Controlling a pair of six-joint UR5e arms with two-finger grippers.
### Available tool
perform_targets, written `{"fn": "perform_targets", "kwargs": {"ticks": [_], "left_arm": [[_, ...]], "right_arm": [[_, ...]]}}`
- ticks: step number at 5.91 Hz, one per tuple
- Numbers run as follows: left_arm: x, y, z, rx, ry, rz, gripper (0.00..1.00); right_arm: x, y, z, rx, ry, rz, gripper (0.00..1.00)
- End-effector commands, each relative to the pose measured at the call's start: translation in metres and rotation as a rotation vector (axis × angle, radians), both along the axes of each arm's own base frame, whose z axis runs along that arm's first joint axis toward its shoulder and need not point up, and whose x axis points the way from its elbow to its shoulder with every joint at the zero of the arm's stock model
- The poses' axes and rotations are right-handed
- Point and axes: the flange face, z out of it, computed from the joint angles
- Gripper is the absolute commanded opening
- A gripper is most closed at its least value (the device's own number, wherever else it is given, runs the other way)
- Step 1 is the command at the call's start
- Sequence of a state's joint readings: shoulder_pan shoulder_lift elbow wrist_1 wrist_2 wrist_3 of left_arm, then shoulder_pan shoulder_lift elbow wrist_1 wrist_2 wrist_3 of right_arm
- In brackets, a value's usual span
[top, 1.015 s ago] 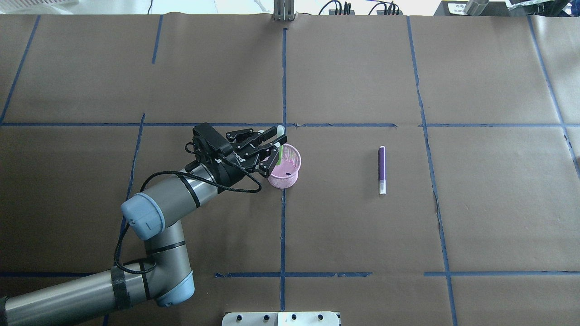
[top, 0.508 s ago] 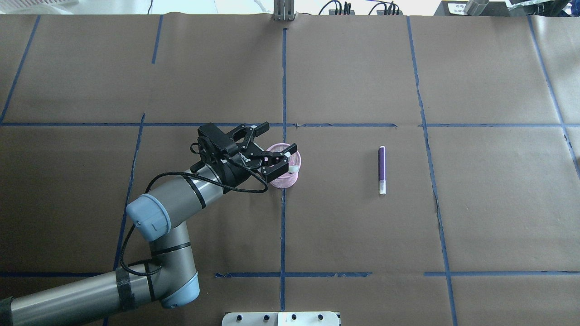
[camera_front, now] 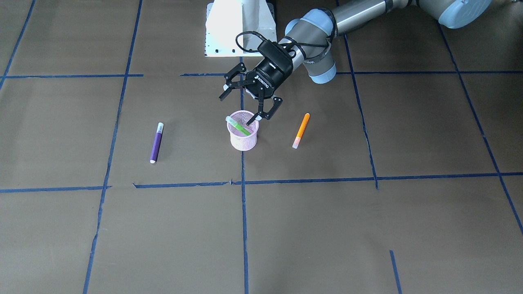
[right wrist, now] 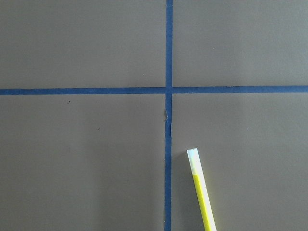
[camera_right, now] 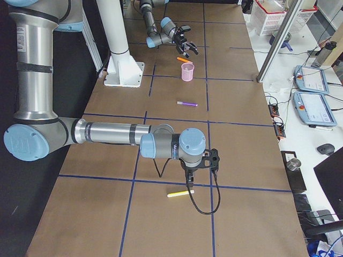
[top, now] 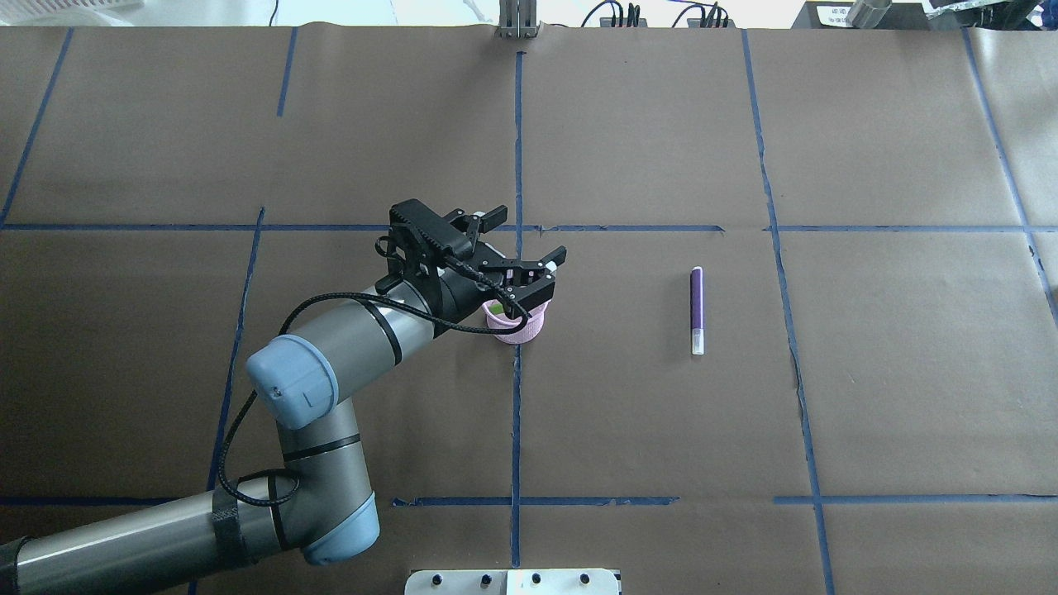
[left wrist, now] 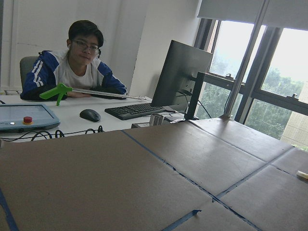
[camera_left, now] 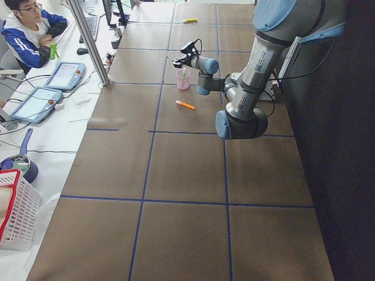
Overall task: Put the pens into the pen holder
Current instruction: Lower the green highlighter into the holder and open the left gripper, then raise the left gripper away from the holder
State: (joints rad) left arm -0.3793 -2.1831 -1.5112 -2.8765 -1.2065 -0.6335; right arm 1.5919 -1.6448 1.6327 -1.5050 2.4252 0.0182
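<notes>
Brown-papered counter (camera_front: 367, 224) — midway between its ends a pink wire-mesh cup (camera_front: 243, 139) holds the bright green pen (camera_front: 239, 126), leaning; left hand (camera_front: 245, 107) spread wide above — purple pen (camera_front: 156, 145), orange pen (camera_front: 301, 128) lie flat either side.

ahead of me: brown paper-covered table (left wrist: 96, 178), blue tape lines (left wrist: 183, 179) crossing it. far left, a seated person (left wrist: 79, 62) behind keyboard (left wrist: 134, 110), mouse (left wrist: 90, 115) and dark monitor (left wrist: 180, 72).

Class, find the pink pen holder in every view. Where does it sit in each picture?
Front-facing: pen holder just above centre.
Overhead: pen holder at centre, partly hidden.
Exterior left: pen holder far, top centre.
Exterior right: pen holder far, top centre.
Wrist views: not in them.
Landmark: blue tape line beneath it.
</notes>
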Motion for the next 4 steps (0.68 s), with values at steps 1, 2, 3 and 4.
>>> {"fn": "perform_targets", "kwargs": {"ticks": [1, 2, 3, 4], "left_arm": [[-0.024, -0.021, -0.016, -0.052, -0.05, -0.026, 1.0], [-0.034, -0.033, -0.018, -0.07, -0.088, 0.025, 1.0], [-0.052, -0.048, -0.012, -0.125, -0.155, 0.088, 1.0], [-0.077, -0.051, -0.012, -0.184, -0.254, 0.126, 1.0]], "right_arm": [[-0.02, -0.002, 0.038, 0.09, 0.005, -0.074, 1.0], [-0.037, -0.003, 0.059, 0.14, 0.004, -0.103, 1.0], [-0.046, -0.003, 0.063, 0.156, 0.013, -0.123, 1.0], [-0.05, -0.003, 0.064, 0.157, 0.014, -0.133, 1.0]]}}
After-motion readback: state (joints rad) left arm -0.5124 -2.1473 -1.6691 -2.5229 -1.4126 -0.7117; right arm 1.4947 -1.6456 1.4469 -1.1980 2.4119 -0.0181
